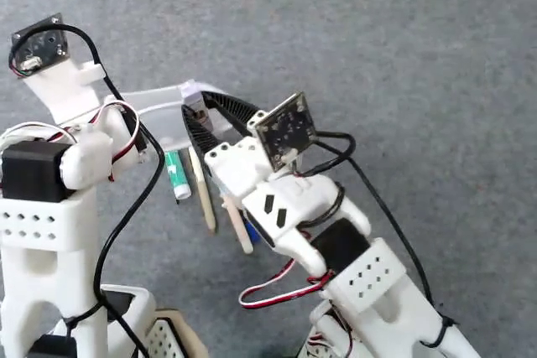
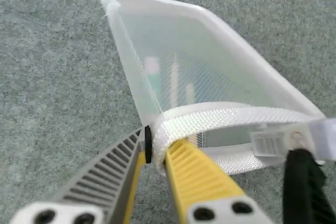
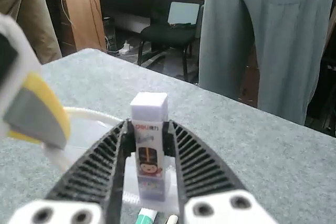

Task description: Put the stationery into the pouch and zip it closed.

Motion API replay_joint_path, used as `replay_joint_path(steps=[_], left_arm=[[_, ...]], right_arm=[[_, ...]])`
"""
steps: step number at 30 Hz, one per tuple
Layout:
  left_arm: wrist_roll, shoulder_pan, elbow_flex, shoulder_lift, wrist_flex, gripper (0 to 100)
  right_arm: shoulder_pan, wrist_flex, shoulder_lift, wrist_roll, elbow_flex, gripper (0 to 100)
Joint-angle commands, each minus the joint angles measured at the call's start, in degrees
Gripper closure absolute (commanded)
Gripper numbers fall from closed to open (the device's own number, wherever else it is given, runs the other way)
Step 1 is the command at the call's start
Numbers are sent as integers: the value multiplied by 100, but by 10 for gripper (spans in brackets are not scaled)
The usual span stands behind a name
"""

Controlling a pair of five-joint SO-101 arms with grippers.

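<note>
**Status: eraser gripped at pouch mouth, pouch rim clamped**

1. Right gripper [image 3: 148, 127]: the black ribbed fingers are clenched on both sides of the eraser [image 3: 149, 153]. The eraser stands upright between them, with its white top clear of the fingertips.
2. Eraser position: its lower end sits over the translucent material of the pouch [image 2: 199, 66]. Whether it is already inside the opening cannot be told.
3. Left gripper [image 2: 157, 148]: the yellow and grey fingers are pinched on the white woven band at the pouch mouth, on its left side.
4. Pouch position: on the grey table [image 1: 419, 81], between the two grippers.
5. Loose items: a green-and-white pen [image 1: 177, 175] and a wooden pencil [image 1: 202, 190] lie side by side on the table, just near of the pouch.
</note>
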Motion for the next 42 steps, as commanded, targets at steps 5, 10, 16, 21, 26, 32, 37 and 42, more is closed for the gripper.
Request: replay_joint_path(steps=[5,10,16,21,26,32,37,42], left_arm=[[-44,13,-101,-105,44,972],[-44,-4,-84,-105,44,972],[-44,4,-92,-105,44,972],[-44,-22,-101,-105,44,972],[-44,-31,-101,-105,44,972],[-53,-31,-84,-105,44,972],[-53,-40,-92,-105,44,972],[-53,-48,-101,-114,44,972]], right_arm=[[44,-835,-75,431,268,984],[44,-1495,-75,607,585,983],[44,-1477,-75,624,558,982],[44,-352,-101,598,145,897],[35,158,-119,589,-171,851],[35,70,-119,589,-286,852],[26,-35,-127,580,-637,853],[26,176,-127,615,-716,851]])
